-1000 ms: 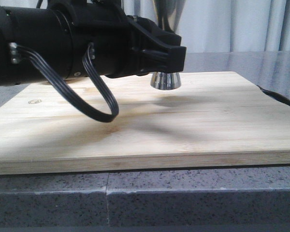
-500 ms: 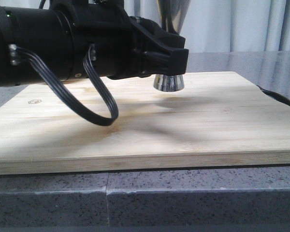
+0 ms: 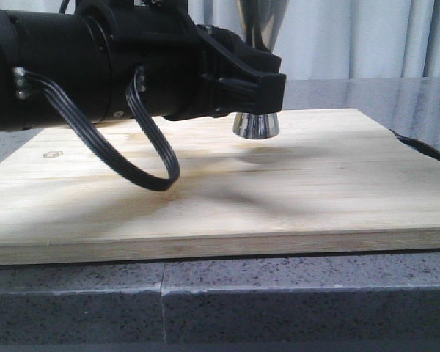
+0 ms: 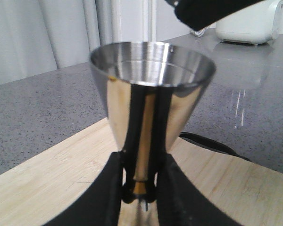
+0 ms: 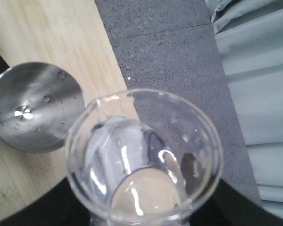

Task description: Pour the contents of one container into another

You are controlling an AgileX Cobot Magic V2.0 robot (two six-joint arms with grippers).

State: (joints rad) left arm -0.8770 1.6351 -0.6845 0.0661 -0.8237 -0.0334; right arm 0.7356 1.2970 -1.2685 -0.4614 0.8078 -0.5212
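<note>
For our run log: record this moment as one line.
left gripper: shut on jigger | right gripper: holds beaker above jigger | board: under jigger

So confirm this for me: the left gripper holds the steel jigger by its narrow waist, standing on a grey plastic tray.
One thing is wrong: the surface is not a grey plastic tray but a light wooden board, as the front view shows. The rest holds: the left gripper clasps the steel jigger at its narrow waist.
</note>
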